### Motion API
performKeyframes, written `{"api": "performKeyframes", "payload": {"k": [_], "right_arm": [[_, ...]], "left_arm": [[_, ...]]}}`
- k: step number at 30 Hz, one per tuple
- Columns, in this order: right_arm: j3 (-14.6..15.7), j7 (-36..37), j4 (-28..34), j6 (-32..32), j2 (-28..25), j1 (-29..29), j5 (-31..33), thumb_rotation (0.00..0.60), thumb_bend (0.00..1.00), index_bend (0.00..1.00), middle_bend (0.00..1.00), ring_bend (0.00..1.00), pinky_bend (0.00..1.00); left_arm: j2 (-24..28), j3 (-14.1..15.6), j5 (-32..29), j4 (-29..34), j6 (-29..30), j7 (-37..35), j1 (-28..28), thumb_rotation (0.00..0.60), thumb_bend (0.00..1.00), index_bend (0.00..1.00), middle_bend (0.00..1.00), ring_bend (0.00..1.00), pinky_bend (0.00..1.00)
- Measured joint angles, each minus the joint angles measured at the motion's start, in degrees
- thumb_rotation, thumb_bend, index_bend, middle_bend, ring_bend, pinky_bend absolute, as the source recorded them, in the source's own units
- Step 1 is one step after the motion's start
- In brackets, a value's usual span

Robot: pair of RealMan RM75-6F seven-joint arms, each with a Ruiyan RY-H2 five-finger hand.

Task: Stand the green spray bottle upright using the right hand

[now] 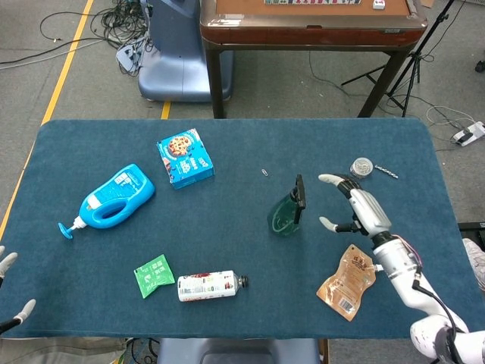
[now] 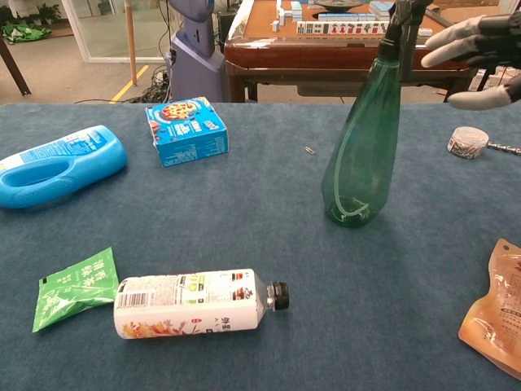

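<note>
The green spray bottle [image 1: 286, 215] [image 2: 362, 147] stands upright on the blue table, its black trigger head on top. My right hand [image 1: 358, 210] [image 2: 476, 61] hovers just right of the bottle's top, fingers spread, touching nothing. A clear gap separates it from the bottle. My left hand [image 1: 7, 292] shows only as pale fingertips at the lower left edge of the head view; its state is unclear.
A brown snack pouch [image 1: 346, 282] lies right of the bottle, a clear tub of paper clips behind it. A white drink bottle [image 1: 211, 286] and green sachet [image 1: 154, 274] lie in front, a blue cookie box [image 1: 185, 158] and blue detergent bottle [image 1: 115, 199] to the left.
</note>
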State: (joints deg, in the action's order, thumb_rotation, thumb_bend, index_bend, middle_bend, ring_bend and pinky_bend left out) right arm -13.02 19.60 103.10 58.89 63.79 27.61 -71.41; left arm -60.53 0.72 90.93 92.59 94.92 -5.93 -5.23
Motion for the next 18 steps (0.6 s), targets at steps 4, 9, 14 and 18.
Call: {"api": "performKeyframes", "payload": {"k": [4,9,14,18], "right_arm": [[1.2,-5.0,2.3,6.5,-1.7,-3.7,-0.3,0.6,0.34,0.31,0.31,0.17,0.02],[3.4,-13.0,4.4,15.4,-2.8,-8.9,-2.0,0.6,0.34,0.33,0.33,0.18,0.02],[6.6,-19.2,6.3,21.7,-4.2,-14.0,-4.9,0.6,0.34,0.33,0.33,0.18,0.02],[9.4,-20.8,8.5,23.8,-6.4,-17.2,-7.2,0.6,0.34,0.33,0.33,0.18,0.02]], "left_arm": [[0.0,-0.1,0.3,0.2,-0.2,0.2,0.3,0.6,0.26,0.1,0.0,0.06,0.02],[0.0,-0.2,0.7,0.7,-0.5,0.6,0.8,0.6,0.26,0.1,0.0,0.06,0.02],[0.1,-0.4,1.0,1.3,-0.4,1.0,1.1,0.6,0.26,0.1,0.0,0.06,0.02],[0.1,-0.5,1.1,1.6,-0.4,1.2,1.3,0.6,0.25,0.1,0.0,0.06,0.02]]}}
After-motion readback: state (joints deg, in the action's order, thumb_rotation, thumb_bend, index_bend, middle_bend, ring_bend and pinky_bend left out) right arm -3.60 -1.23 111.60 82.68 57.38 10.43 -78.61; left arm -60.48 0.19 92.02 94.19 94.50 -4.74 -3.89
